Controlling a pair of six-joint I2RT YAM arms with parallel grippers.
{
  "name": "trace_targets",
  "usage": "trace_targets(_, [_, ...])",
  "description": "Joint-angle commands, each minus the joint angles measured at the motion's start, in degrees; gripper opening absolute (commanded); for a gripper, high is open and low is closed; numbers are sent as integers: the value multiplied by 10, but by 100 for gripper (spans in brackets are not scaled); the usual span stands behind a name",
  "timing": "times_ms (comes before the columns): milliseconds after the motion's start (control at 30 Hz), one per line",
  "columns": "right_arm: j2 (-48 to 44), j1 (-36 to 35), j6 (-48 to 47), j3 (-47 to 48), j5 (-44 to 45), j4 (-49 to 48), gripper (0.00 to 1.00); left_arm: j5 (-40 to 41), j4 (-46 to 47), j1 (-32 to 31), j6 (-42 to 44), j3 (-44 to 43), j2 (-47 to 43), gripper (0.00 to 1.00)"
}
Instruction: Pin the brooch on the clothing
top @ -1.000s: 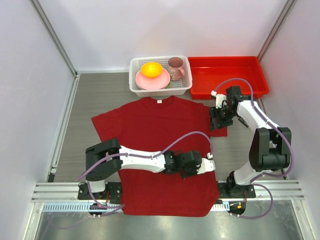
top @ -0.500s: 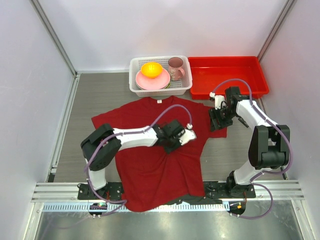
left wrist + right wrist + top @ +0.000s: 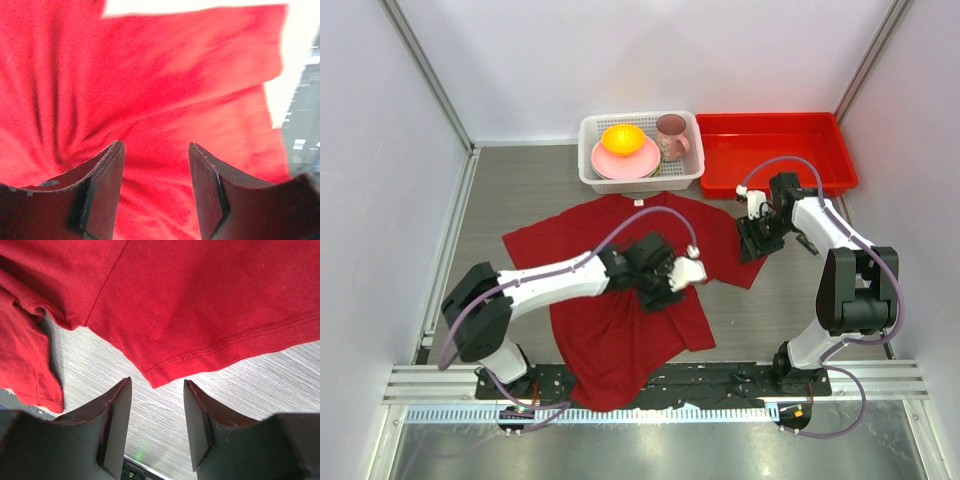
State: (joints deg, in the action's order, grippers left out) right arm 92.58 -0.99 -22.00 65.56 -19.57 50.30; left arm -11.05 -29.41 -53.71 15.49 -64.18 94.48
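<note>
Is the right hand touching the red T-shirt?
Cannot tell. The right wrist view shows the open right hand framing the T-shirt's hem corner, but neither contact nor gap shows plainly.

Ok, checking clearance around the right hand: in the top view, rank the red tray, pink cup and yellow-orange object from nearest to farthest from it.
1. Red tray, just beyond the right hand.
2. Pink cup, at the basket's right end.
3. Yellow-orange object, on the pink plate, farther left.

At upper centre, a white basket [image 3: 588,172] is filled with a pink plate [image 3: 620,164], a yellow-orange item [image 3: 622,138] (kind unclear) and a pink mug [image 3: 671,134]; a red tray [image 3: 775,160] is set just right of it.
</note>
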Motion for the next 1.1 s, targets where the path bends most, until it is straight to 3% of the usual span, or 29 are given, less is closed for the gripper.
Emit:
trace_targets(0, [-20, 3, -27, 10, -26, 22, 49, -27, -4, -110, -34, -25, -26, 58])
trace_targets(167, [-16, 2, -32, -11, -36, 22, 46, -16, 30, -177, -78, -61, 44, 59])
trace_targets(333, [4, 3, -22, -41, -30, -27, 44, 9, 56, -213, -61, -85, 110, 61])
trace_targets(633, [91, 3, -45, -59, 60, -96, 40, 46, 66, -221, -50, -120, 185, 57])
trace_targets(733, [108, 2, -57, -53, 97, -108, 38, 34, 45, -222, -44, -128, 209, 40])
trace_targets(767, [115, 2, -61, -51, 112, -112, 38, 32, 40, -222, -44, -130, 211, 26])
trace_targets(867, [119, 27, -80, -45, 127, -114, 36, -14, 35, -223, -35, -126, 173, 5])
trace_targets(1067, [124, 56, -132, -36, 179, -127, 35, -157, 37, -267, -31, -156, 72, 0])
